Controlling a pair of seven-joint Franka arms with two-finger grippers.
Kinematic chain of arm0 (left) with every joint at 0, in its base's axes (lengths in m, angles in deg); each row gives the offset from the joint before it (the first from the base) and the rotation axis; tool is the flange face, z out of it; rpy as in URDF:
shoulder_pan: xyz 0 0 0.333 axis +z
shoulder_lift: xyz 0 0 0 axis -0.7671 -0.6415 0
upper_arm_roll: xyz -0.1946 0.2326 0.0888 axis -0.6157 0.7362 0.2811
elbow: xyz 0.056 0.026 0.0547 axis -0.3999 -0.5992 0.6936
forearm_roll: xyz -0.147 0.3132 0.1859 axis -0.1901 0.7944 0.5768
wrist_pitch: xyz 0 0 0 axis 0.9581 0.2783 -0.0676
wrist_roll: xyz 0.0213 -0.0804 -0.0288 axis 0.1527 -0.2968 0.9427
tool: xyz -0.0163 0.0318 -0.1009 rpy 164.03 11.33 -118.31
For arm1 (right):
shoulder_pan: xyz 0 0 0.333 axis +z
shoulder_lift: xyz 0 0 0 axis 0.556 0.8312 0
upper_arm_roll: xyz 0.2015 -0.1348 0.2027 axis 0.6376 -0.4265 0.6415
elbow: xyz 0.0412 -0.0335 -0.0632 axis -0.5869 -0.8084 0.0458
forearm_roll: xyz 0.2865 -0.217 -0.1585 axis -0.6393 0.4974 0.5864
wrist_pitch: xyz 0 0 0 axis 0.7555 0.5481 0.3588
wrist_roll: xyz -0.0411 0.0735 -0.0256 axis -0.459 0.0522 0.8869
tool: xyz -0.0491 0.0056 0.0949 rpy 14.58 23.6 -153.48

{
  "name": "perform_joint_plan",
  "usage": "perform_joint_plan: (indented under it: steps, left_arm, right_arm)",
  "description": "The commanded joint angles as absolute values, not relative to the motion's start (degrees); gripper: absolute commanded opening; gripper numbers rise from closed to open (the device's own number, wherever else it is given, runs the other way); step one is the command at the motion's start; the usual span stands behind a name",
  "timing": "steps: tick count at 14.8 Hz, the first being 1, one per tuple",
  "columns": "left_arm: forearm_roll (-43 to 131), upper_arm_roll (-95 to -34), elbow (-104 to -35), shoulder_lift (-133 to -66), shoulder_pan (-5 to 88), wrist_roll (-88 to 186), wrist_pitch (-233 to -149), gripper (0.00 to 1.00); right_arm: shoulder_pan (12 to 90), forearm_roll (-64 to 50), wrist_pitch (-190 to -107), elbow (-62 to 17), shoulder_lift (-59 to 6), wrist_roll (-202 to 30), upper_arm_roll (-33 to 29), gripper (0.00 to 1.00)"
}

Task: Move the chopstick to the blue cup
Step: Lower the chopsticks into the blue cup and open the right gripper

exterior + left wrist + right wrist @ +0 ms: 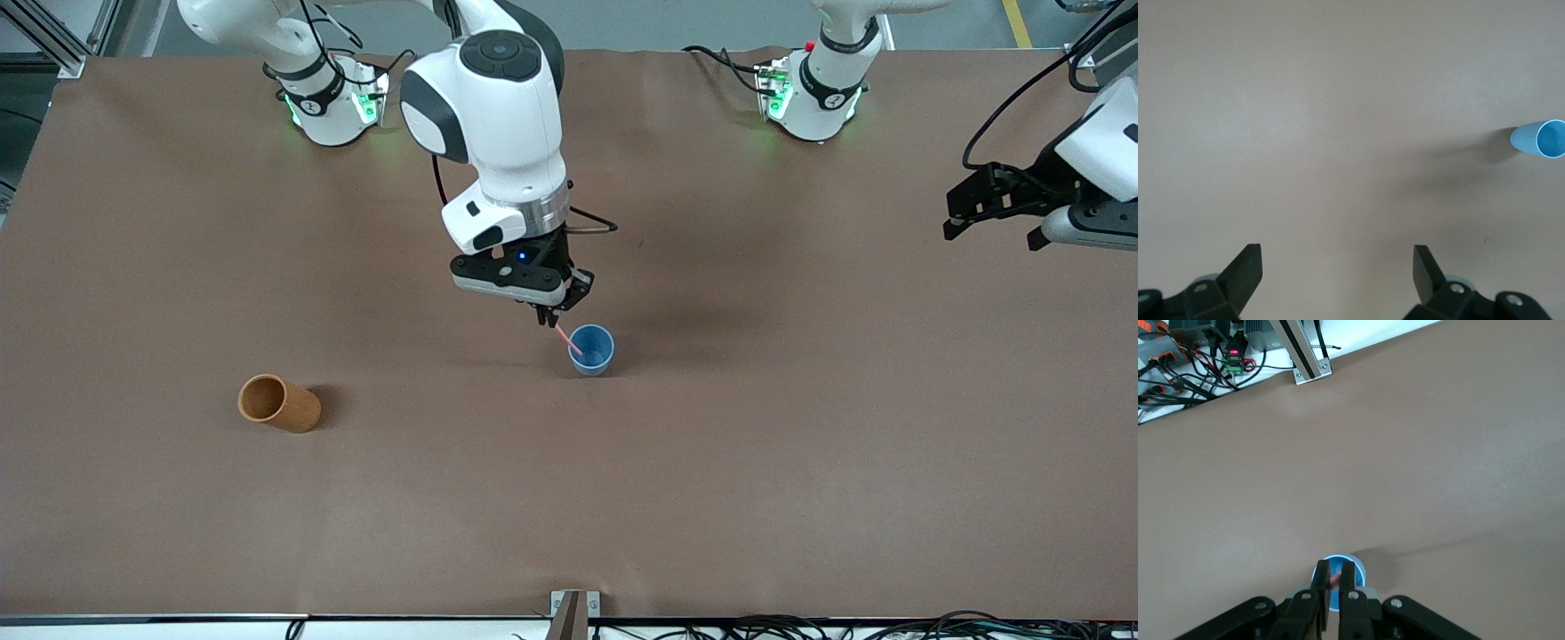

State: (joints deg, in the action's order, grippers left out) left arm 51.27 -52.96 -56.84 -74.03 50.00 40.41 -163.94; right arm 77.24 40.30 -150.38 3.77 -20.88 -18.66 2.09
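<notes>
Standing upright on the brown worktop (pixel 800 462) nearest the front camera, an orange-brown cup (pixel 279 404), toward the right arm's end. Standing upright farther from the camera, mid-worktop, the blue cup (pixel 592 350), with the pink chopstick (pixel 567 340) slanting into its mouth, pinched by the right hand (pixel 547 317) well above the rim. Waiting over the left arm's end of the worktop, the left hand (pixel 987 233), fingers spread and holding nothing.
</notes>
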Motion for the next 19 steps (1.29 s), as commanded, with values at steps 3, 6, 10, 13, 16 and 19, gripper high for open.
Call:
perform_joint_plan:
  steps: [3, 6, 10, 13, 16, 19]
  left_arm:
    - [50.6, -52.0, -57.6, -72.9, 48.5, 40.9, -163.5, 1.00]
    - [50.6, -52.0, -55.6, -73.5, 48.9, 40.7, -163.5, 1.00]
    - [51.1, -52.0, -55.6, -73.5, 48.9, 40.8, -163.4, 1.00]
    - [51.1, -52.1, -55.5, -73.7, 48.9, 41.1, -163.4, 1.00]
    - [51.1, -52.0, -55.5, -73.6, 48.9, 41.1, -163.4, 1.00]
    - [51.1, -52.1, -55.5, -73.6, 49.0, 41.1, -163.5, 1.00]
  right_arm:
    - [78.4, 42.2, -150.9, 3.5, -18.7, -17.3, 1.9, 0.00]
    - [79.0, 42.0, -152.3, 3.5, -16.2, -17.2, 1.9, 0.01]
    - [79.4, 41.8, -154.5, 3.4, -14.2, -17.3, 1.9, 0.16]
    - [78.8, 41.8, -154.5, 3.7, -14.4, -17.4, 1.8, 0.89]
    - [76.9, 41.6, -153.8, 3.9, -15.7, -18.5, 1.5, 1.00]
    - [72.6, 41.2, -150.7, 3.4, -19.5, -23.4, 1.6, 1.00]
